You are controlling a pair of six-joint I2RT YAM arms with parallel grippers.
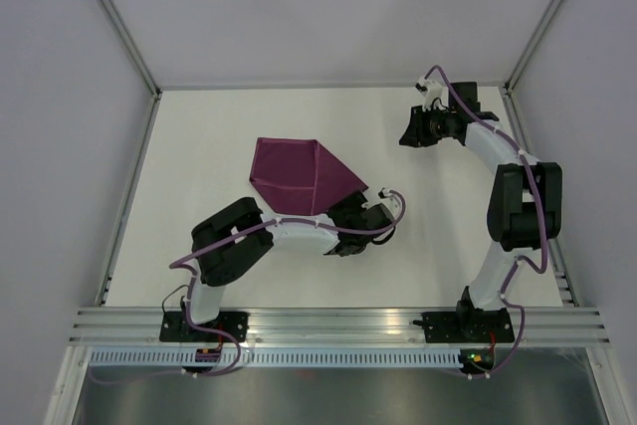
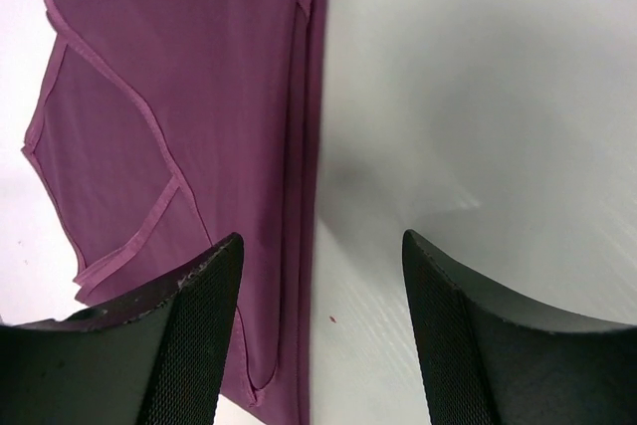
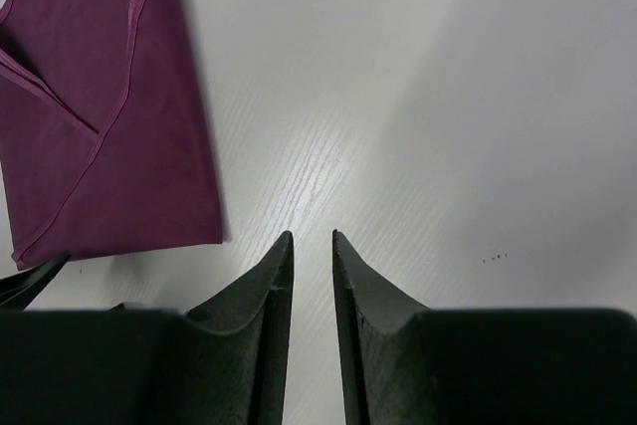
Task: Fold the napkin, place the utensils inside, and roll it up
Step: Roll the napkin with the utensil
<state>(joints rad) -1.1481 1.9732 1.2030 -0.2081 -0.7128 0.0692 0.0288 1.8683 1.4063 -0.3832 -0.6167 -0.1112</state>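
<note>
The magenta napkin (image 1: 299,176) lies folded on the white table, left of centre, with its hemmed flaps laid over each other. My left gripper (image 1: 350,208) hovers at its near-right edge, open wide. In the left wrist view the napkin (image 2: 199,97) has its straight folded edge running between the fingers, closer to the left fingertip (image 2: 214,276), and nothing is gripped. My right gripper (image 1: 408,134) is off to the back right, well apart from the cloth. In its wrist view the right gripper (image 3: 312,234) shows a narrow gap over bare table, with the napkin (image 3: 90,126) at upper left. The utensils are out of view.
White walls enclose the table on three sides. An aluminium rail (image 1: 338,325) runs along the near edge, where the arm bases are bolted. A slanted frame rail (image 1: 129,196) borders the left side.
</note>
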